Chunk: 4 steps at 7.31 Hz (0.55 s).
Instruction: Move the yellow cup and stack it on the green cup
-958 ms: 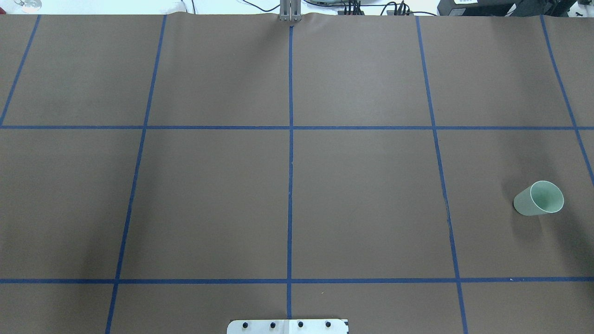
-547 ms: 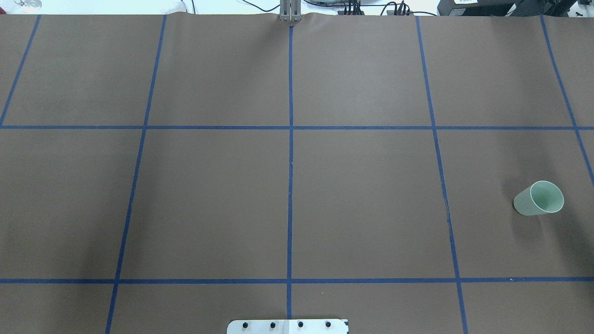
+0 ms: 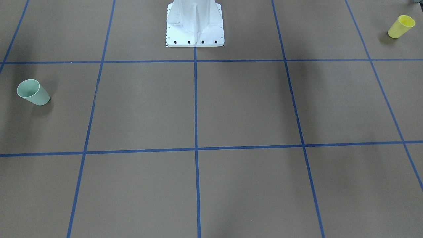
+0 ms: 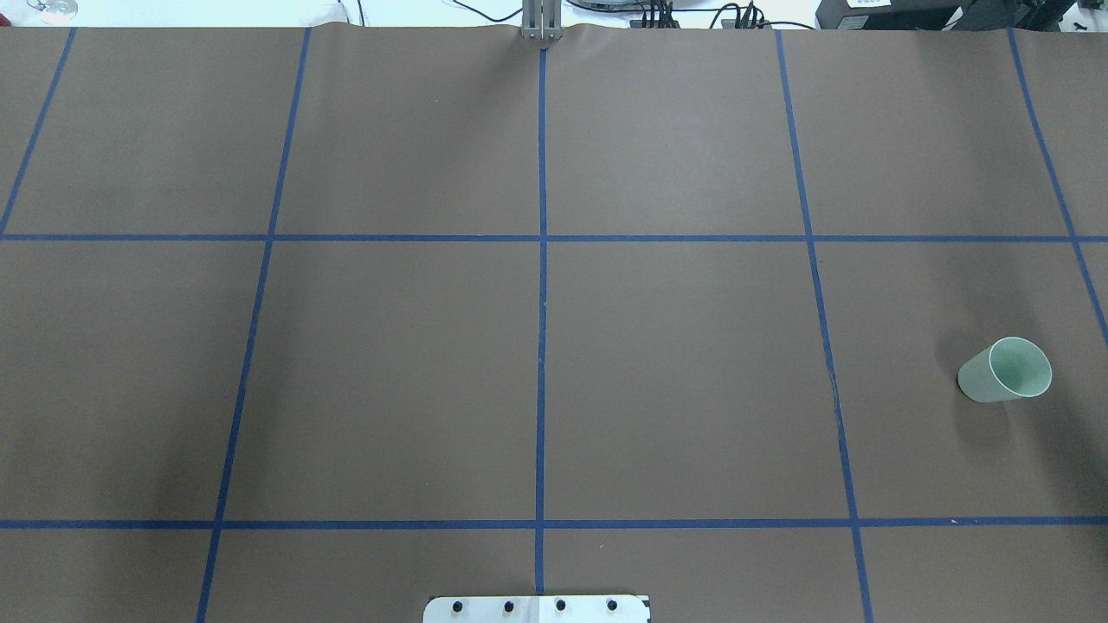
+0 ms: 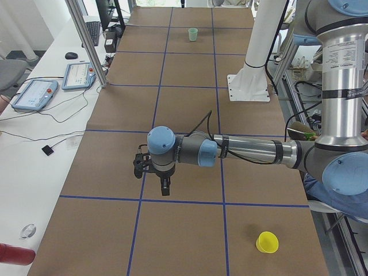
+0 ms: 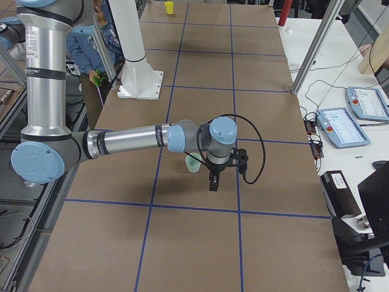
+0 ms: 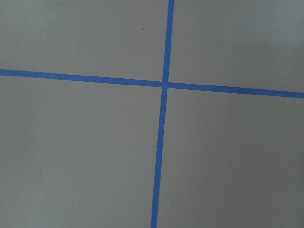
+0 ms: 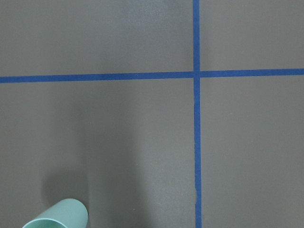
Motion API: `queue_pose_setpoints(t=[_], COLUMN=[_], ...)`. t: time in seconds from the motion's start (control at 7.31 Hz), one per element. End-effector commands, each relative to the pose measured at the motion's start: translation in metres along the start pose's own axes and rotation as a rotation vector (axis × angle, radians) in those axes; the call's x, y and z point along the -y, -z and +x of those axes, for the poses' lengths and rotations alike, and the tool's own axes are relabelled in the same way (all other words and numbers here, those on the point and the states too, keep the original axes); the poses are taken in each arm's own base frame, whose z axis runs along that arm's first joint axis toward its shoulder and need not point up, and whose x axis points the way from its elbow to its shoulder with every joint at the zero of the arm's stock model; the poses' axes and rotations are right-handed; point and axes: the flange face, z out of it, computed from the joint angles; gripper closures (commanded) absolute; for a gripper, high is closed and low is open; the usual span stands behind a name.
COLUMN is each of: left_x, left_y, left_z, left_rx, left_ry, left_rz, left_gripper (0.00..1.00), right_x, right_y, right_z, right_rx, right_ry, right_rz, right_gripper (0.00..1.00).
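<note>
The yellow cup (image 3: 401,26) stands upright near the table's edge on my left side; it also shows in the exterior left view (image 5: 267,242) and is out of the overhead view. The green cup (image 4: 1004,370) stands upright on my right side, and its rim shows in the right wrist view (image 8: 57,216). My left gripper (image 5: 164,187) hangs above the table, well away from the yellow cup. My right gripper (image 6: 213,181) hangs high above the table, some way off from the green cup (image 6: 193,162). Both grippers show only in the side views, so I cannot tell whether they are open or shut.
The white robot pedestal (image 3: 195,23) stands at the table's near middle. Blue tape lines (image 4: 542,303) divide the brown table cover. Teach pendants (image 5: 34,95) and a metal post (image 5: 86,40) stand on the far-side bench. A person (image 6: 91,36) stands behind the robot.
</note>
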Motion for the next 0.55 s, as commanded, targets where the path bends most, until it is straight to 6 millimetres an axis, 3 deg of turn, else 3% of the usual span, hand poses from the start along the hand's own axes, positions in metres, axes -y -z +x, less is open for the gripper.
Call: queue_pose_setpoints(t=[0.0, 0.41], left_x=[-0.004, -0.032], left_y=[-0.032, -0.077], left_z=[0.04, 0.052], left_rx=[-0.011, 0.063], left_ry=[0.204, 0.538], left_rz=[-0.024, 0.074], left_gripper=[0.0, 0.0], right_x=[-0.001, 0.0], right_y=[-0.001, 0.005], right_z=[0.0, -0.006], right_rx=[0.005, 0.008], right_ry=[-0.002, 0.016], right_rz=[-0.002, 0.009], right_gripper=[0.0, 0.0])
